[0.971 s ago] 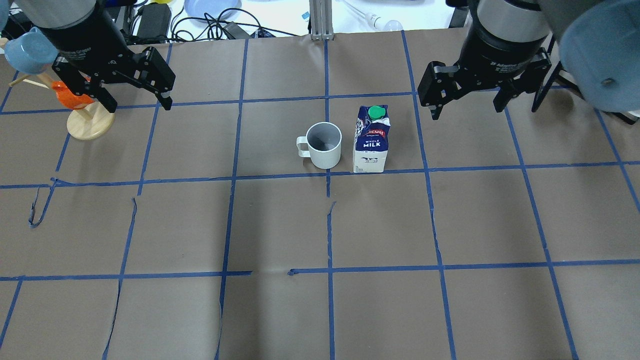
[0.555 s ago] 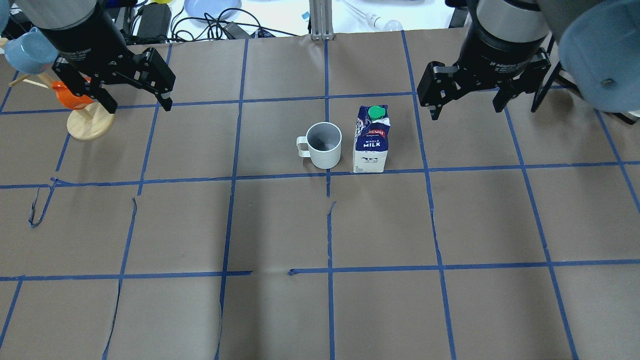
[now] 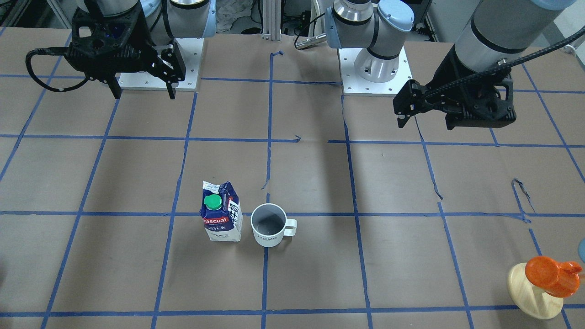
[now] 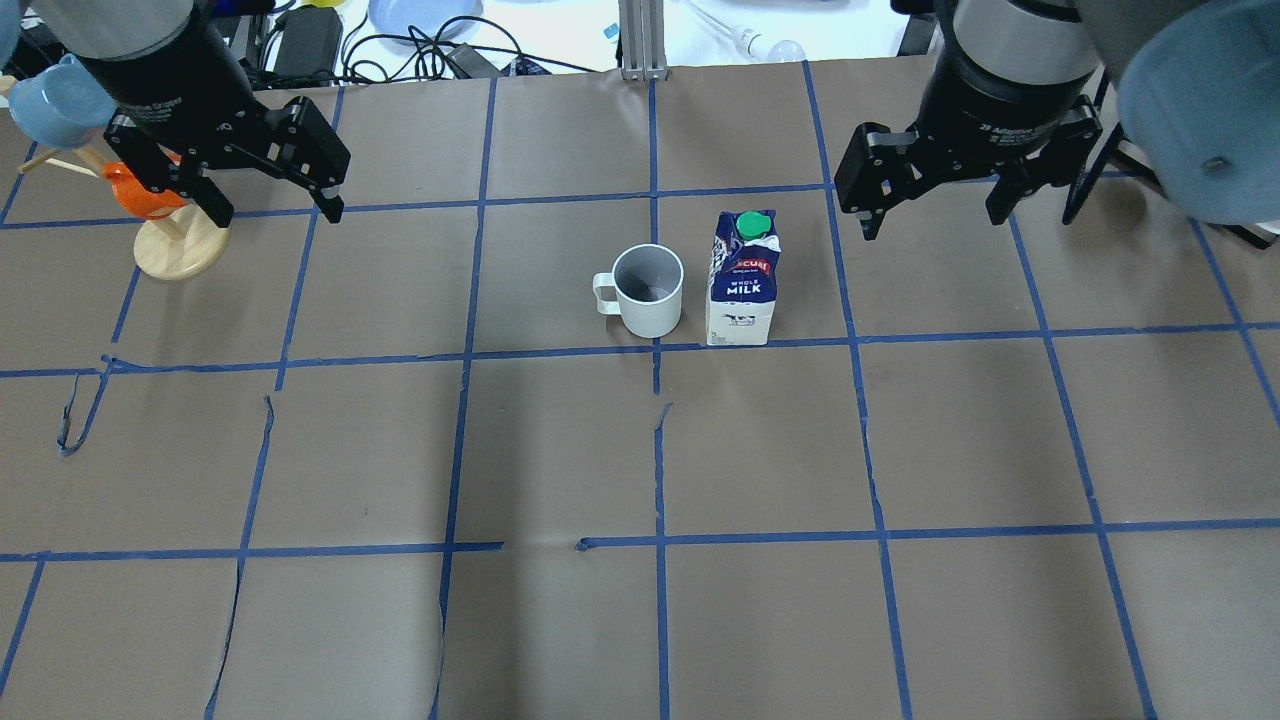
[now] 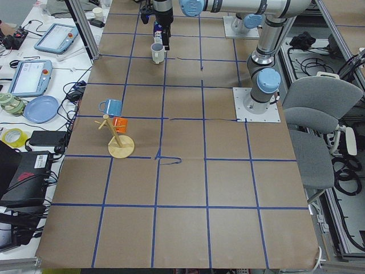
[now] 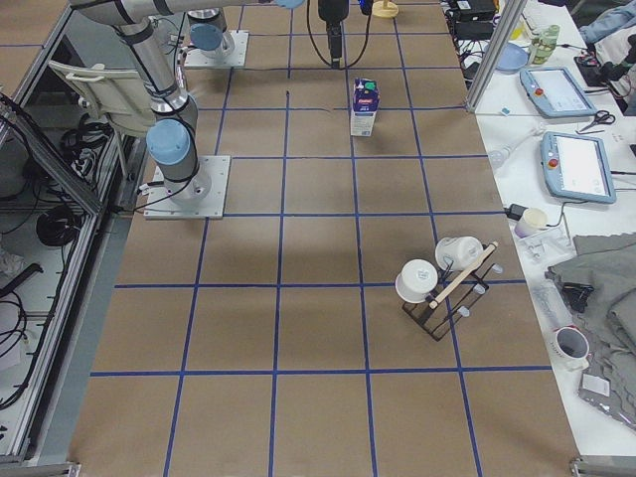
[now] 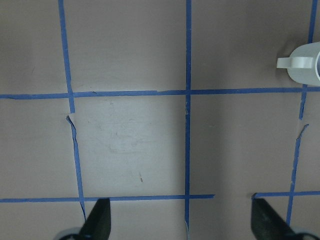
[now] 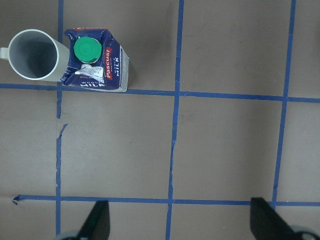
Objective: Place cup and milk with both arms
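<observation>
The white cup (image 4: 650, 290) stands upright on the brown table, handle toward the left, with the blue-and-white milk carton (image 4: 742, 280) upright close beside it on its right. Both show in the front view, cup (image 3: 268, 225) and milk (image 3: 221, 218), and in the right wrist view, cup (image 8: 35, 54) and milk (image 8: 97, 60). My left gripper (image 4: 278, 212) is open and empty, hovering far left of the cup. My right gripper (image 4: 933, 222) is open and empty, hovering right of the milk. The cup's edge shows in the left wrist view (image 7: 305, 62).
A wooden mug tree (image 4: 180, 245) with an orange mug (image 4: 140, 192) and a blue mug (image 4: 55, 100) stands to the left of my left gripper. A black rack with white mugs (image 6: 442, 283) stands at the table's right end. Cables and a blue plate (image 4: 425, 15) lie beyond the far edge.
The right gripper is still in the same place. The cup, the milk and the left gripper have not moved.
</observation>
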`<state>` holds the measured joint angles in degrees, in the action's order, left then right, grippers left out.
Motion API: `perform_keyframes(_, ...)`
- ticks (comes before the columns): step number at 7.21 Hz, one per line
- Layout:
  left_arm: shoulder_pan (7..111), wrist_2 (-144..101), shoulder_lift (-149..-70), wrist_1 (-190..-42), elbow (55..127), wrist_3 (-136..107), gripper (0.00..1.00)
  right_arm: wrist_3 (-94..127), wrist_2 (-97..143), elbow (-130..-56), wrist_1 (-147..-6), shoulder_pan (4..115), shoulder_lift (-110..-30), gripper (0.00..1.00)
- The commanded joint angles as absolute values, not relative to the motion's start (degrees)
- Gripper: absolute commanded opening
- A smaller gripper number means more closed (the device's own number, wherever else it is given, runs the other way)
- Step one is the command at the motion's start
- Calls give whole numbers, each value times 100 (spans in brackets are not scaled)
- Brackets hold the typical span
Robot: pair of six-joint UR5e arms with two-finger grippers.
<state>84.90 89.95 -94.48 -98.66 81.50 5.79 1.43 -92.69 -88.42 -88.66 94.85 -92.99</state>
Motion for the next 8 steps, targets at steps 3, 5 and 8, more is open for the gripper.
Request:
perform_keyframes(3,8473,9009,-9440,-9765,8165,571,100,149,-9264,-8833,-8859,9492,-9299,100)
perform_keyframes(5,8473,9009,-9413,-9765,8165,589,100,149,-9272,-8824,-8859,9492,-9299,100)
perform_keyframes(8,8481,9009,-9439,-9765,8174,589,100,149,-9299,-8833,-8859,9483,-9299,100)
